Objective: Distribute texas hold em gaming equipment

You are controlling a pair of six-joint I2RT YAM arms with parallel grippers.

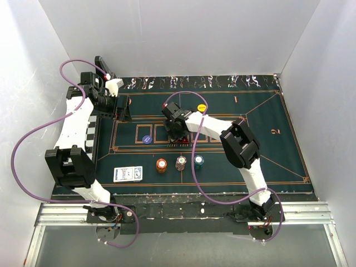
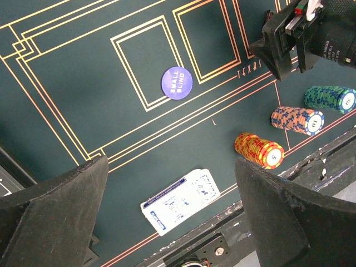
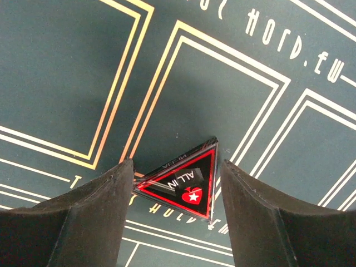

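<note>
Marker (image 3: 192, 181) lies on mat (image 3: 67, 72) between right hand's (image 3: 178, 165) spread fingers.

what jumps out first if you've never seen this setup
The red triangular ALL IN marker lies in the middle of the green mat, straddled by the open right end effector. Nearer the arms' bases stand an orange stack, pale stack and teal stack in a row, with a card deck on their left.

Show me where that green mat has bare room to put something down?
Roomiest: the right end of the mat, past the right arm. Also bare: the patch between the blue disc and the cards. Crowded: the near edge with three chip stacks, and the middle, where the right gripper straddles the red triangle.
</note>
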